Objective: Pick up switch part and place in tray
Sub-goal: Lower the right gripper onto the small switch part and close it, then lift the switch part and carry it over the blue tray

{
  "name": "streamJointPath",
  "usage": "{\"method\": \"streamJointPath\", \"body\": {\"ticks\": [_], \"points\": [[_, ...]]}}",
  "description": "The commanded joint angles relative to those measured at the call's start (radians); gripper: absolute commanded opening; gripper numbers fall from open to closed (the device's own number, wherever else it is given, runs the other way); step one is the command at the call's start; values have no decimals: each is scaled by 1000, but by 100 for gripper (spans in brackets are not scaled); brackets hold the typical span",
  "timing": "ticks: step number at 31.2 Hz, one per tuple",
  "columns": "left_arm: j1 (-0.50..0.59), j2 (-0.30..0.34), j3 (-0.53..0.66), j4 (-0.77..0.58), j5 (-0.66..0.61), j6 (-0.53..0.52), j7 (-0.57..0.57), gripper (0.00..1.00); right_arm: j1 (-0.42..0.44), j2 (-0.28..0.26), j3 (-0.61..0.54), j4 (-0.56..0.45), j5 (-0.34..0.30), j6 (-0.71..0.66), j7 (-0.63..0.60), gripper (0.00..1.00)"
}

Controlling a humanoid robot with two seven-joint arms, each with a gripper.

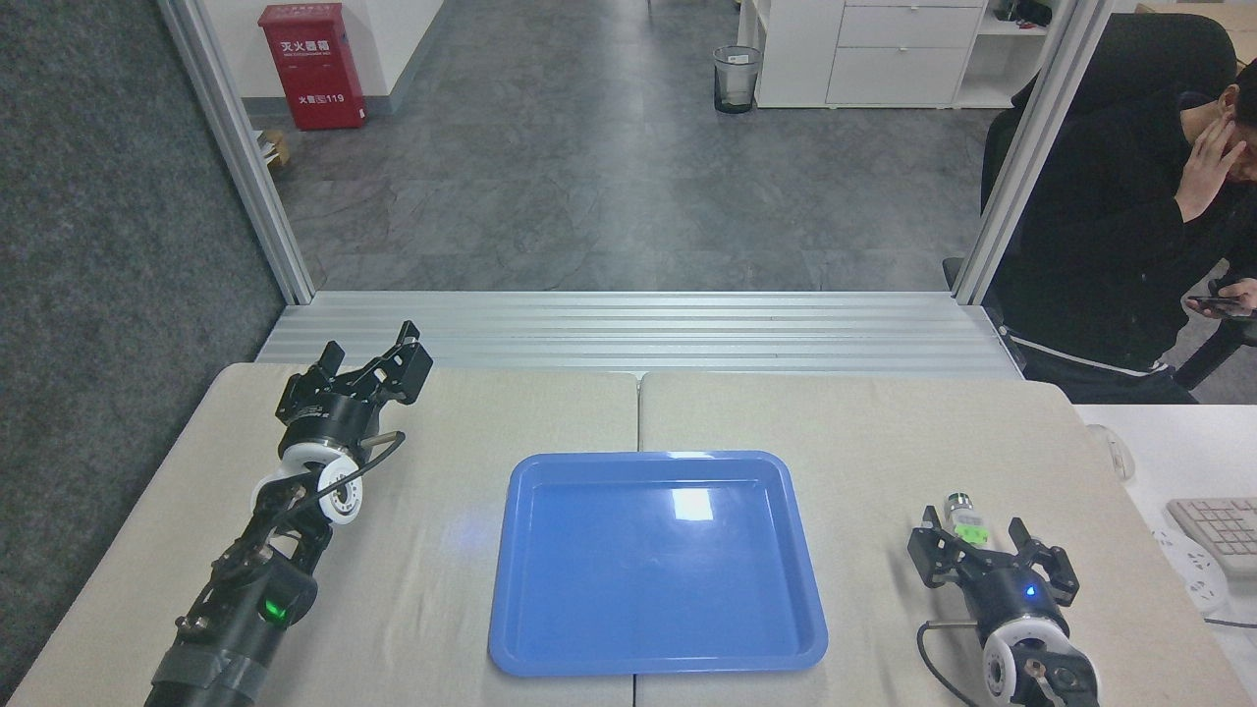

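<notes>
Lying on the beige desk (864, 442), to the right of the tray (656, 563) and well apart from its rim, the switch part (965, 521) is showing its dark-tipped silvery end pointing away from the robot and its green middle piece facing up. The right end effector (990, 555) is sitting low at the near right of the desk, its two dark fingers spread wide apart, and the near end of the switch part is lying in the gap between them. Whether either finger is touching the part cannot be told from this view. A small blue light is glowing on the body of the right arm just behind the fingers.

The blue tray is resting flat in the middle of the desk with nothing inside it, a white reflection shining on its floor.

The left end effector (378, 365) is hovering over the far left corner of the desk, its fingers parted and holding nothing. A green light is glowing lower down on that arm.

Beyond the desk on the right, a person (1129, 216) in dark clothing is sitting in a chair, one hand raised to the head and the other holding a phone (1218, 305). A keyboard (1223, 530) is lying at the right edge of the view.
</notes>
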Motion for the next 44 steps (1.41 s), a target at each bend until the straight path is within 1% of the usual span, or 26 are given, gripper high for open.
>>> {"method": "streamJointPath", "body": {"ticks": [1,4,5,6,7,8,10,11,13,16,18,21,22,24,26,28,29,31,34,37,41,44], "points": [[0,0,0,0,0,1,1,100,19,17,102,77,7,17,0,78],[0,0,0,0,0,1,1,100,13,19,121,78,5,51,-1,74],[0,-1,0,0,0,1,-1,100,11,20,121,78,4,54,-1,69],[0,0,0,0,0,1,1,100,10,25,121,78,4,52,-1,59],[0,0,0,0,0,1,1,100,8,27,119,77,4,54,-1,44],[-1,-1,0,0,0,1,-1,100,7,28,116,77,4,52,-1,26],[0,0,0,0,0,1,-1,100,4,28,107,75,2,54,-3,6],[0,-1,0,0,0,1,1,100,-1,30,103,69,0,57,-6,0],[0,0,0,0,0,1,-1,100,-30,34,99,51,-4,69,-12,0],[0,0,0,0,0,1,-1,100,-74,62,102,-20,-4,115,-16,0],[0,0,0,0,0,1,1,100,-104,77,109,-87,0,137,-12,0],[0,0,0,0,0,1,1,100,-119,82,142,-240,8,144,-4,0],[0,0,0,0,0,1,1,100,-119,85,176,-292,20,144,7,0],[0,-1,0,0,0,1,1,100,-121,106,269,-366,72,144,59,0],[0,0,0,0,0,1,-1,100,-118,155,358,-405,144,143,85,0],[0,0,0,0,0,1,-1,100,-110,212,420,-411,192,137,89,0],[0,0,0,0,0,1,1,100,-108,241,449,-411,204,135,91,0],[0,0,0,0,0,1,1,100,-104,276,492,-411,215,135,103,0],[0,-1,0,0,0,1,-1,100,-72,287,541,-399,229,144,148,0],[-1,0,0,0,0,1,1,100,-18,286,544,-361,232,156,185,0],[0,0,0,0,0,1,-1,100,27,272,534,-282,232,180,182,0],[0,0,0,0,0,1,1,100,39,264,532,-247,232,181,178,0]]}}
